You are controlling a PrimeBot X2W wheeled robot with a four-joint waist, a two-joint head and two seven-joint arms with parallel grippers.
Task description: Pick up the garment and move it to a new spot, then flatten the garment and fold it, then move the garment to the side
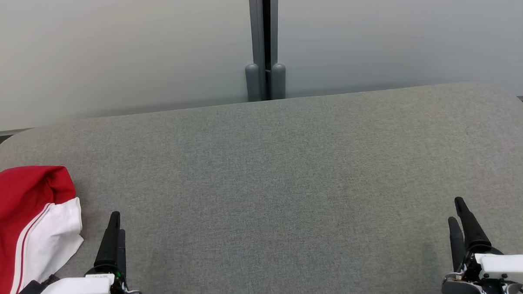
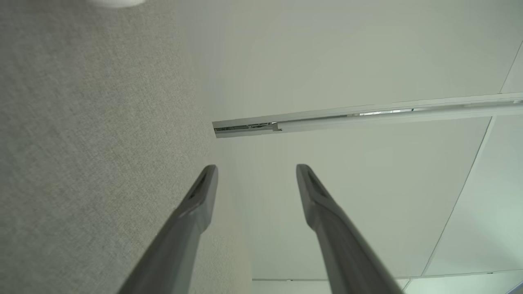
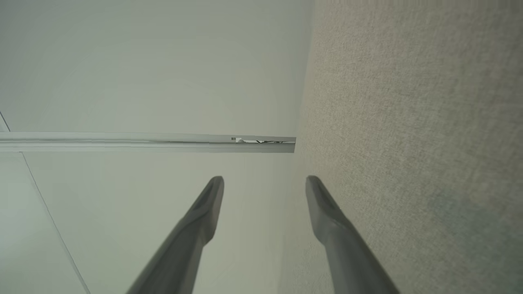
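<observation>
Left gripper (image 2: 256, 169), right gripper (image 3: 264, 181): jaws apart, empty — we should reach left and pinch a raised fold of the crumpled red-and-white fabric garment (image 1: 24, 216).

The light is soft, even and fairly bright, without glare; the grey bench (image 1: 288, 172) carries only a faint shadow near its right front. The head view is sharp, the weave crisp. In both wrist views the fingers (image 2: 196, 212) close to the lens look soft, and seams in the wall (image 2: 367, 61) bow toward the edges.
</observation>
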